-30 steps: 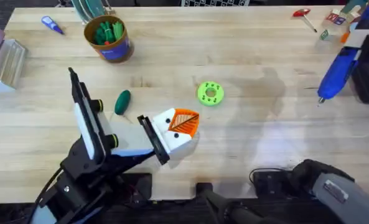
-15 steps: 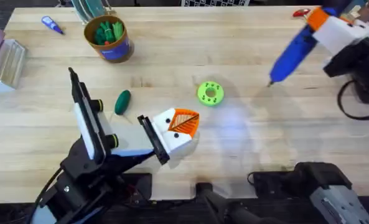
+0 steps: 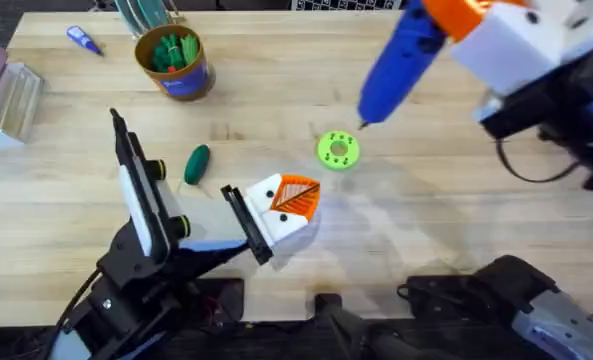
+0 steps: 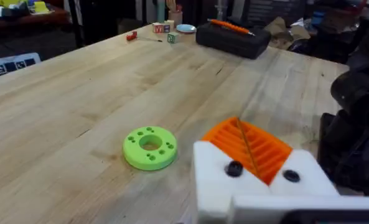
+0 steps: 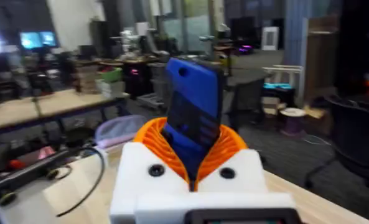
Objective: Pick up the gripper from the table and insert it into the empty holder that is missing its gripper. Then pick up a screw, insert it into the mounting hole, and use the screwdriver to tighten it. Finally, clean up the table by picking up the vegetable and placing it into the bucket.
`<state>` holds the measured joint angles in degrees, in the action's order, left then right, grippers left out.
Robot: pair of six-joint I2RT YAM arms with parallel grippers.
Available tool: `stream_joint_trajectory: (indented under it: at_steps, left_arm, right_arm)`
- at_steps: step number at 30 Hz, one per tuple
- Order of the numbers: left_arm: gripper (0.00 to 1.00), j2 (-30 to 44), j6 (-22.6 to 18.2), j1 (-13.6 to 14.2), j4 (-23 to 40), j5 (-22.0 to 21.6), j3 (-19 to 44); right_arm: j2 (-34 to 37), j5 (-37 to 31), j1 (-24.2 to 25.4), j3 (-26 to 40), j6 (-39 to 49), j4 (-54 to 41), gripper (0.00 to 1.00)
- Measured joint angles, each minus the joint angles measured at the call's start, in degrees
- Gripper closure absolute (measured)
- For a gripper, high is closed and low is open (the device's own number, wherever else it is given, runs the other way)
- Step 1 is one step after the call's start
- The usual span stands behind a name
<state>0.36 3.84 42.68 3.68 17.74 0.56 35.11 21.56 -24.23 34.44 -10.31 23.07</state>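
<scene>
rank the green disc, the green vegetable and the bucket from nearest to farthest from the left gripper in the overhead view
From the left gripper, low and centre on the table:
1. The green disc, just up and to the right.
2. The vegetable, to the left; not much farther than the disc.
3. The bucket, clearly farthest, at the far left of the table.

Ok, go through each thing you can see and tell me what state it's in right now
screwdriver: held in the right gripper, lifted, tip down near the green disc
holder: orange finger fitted, part of the left gripper
vegetable: lying on the table
bucket: upright, green pieces inside
</scene>
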Motion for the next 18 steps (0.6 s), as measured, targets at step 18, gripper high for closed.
stream_joint_trajectory:
  at_steps: [18]
  left_arm:
    - [0.988, 0.0, 0.0, 0.0, 0.0, 0.0, 0.0]
  right_arm:
    - [19.9, 2.3, -19.6, 0.0, -1.3, 22.8, 0.979]
